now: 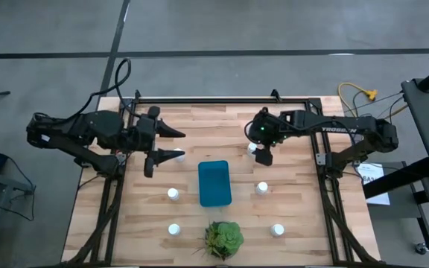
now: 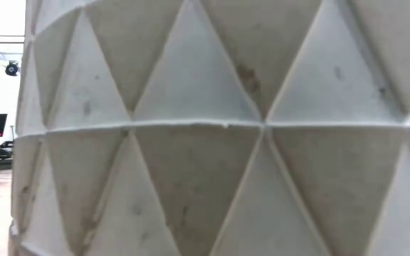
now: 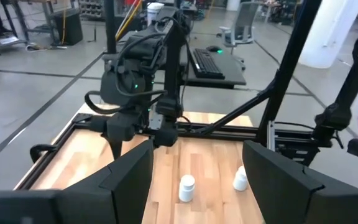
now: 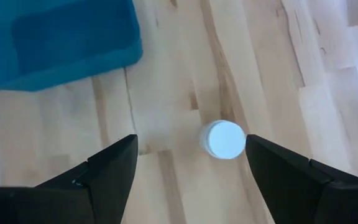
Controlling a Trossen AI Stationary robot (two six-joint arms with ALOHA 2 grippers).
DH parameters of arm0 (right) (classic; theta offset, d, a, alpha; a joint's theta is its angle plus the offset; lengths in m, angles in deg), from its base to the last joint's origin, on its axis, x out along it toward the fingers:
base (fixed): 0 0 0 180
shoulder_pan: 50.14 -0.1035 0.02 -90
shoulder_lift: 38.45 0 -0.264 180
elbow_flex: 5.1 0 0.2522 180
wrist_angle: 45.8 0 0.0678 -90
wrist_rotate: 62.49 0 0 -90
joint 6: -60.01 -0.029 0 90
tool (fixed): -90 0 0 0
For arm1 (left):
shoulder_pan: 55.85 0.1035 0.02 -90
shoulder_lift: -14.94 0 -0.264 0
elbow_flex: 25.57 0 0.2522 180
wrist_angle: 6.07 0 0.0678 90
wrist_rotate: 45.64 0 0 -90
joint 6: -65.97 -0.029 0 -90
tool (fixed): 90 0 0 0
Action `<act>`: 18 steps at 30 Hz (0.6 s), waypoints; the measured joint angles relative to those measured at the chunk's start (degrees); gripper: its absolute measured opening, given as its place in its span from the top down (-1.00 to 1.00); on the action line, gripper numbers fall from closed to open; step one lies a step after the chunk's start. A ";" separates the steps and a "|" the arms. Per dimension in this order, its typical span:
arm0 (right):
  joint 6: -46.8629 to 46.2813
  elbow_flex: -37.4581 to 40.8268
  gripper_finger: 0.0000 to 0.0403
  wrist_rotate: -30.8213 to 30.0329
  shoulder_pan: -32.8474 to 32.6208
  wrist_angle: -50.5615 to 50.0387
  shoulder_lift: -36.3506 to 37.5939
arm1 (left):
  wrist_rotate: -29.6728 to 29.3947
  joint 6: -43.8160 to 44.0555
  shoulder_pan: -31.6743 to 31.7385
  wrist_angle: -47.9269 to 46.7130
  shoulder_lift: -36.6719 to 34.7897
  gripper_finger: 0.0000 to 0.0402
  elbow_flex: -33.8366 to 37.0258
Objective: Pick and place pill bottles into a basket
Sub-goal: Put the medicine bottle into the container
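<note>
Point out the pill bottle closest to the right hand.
The pill bottle directly beneath the right hand, off the basket's far right corner. It sits between the open fingers; the other bottles stand nearer the plant.

The right claw (image 1: 258, 152) points down from a bent wrist, its two dark fingers (image 4: 98, 177) spread wide with nothing between them. The left claw (image 1: 176, 144) is held level, reaching toward the right claw, its fingers (image 3: 114, 186) parted and empty. Both arms are folded at the elbow.
</note>
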 joint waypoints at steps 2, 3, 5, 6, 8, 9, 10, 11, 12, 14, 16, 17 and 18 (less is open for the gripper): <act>1.30 1.00 -0.46 0.00 1.00 0.69 0.00 | -0.06 0.03 0.00 0.11 0.31 -0.15 0.00; 1.72 1.51 -0.46 0.07 1.58 0.89 0.00 | -0.14 0.03 0.00 0.28 0.41 -0.15 0.00; 3.02 2.62 -0.46 0.98 2.71 2.05 0.00 | -0.14 0.01 0.00 -0.03 0.49 -0.15 0.00; 3.84 3.35 -0.46 1.62 3.29 2.65 0.00 | -0.14 0.01 0.00 0.01 0.66 -0.15 0.00; 4.96 4.85 -0.45 2.98 4.39 3.91 0.00 | -0.30 -0.01 0.00 0.16 1.03 -0.15 0.00; 5.40 5.46 -0.44 3.24 4.79 4.82 -0.07 | -0.53 -0.01 0.00 0.05 1.10 -0.15 0.00; 5.85 5.95 -0.44 3.51 5.05 5.54 -0.11 | -0.86 -0.01 0.00 0.00 1.23 -0.15 0.00; 6.34 6.44 -0.43 3.82 5.35 5.91 -0.16 | -1.20 0.00 0.00 0.08 1.52 -0.15 0.00; 6.83 6.95 -0.43 4.12 5.55 6.06 -0.19 | -1.44 0.01 0.00 0.15 1.68 -0.15 -0.03; 7.07 7.71 -0.43 4.37 5.73 6.67 -0.24 | -1.78 -0.01 0.00 0.09 1.96 -0.15 -0.07; 7.37 8.22 -0.43 4.42 5.84 7.75 -0.24 | -2.34 0.00 0.00 0.52 2.41 -0.15 -0.09; 7.72 8.41 -0.44 4.42 5.90 7.84 -0.24 | -2.57 -0.01 0.00 0.64 2.50 -0.15 -0.11; 8.08 8.66 -0.44 4.44 5.90 8.13 -0.34 | -2.72 -0.01 0.00 0.54 2.59 -0.15 -0.11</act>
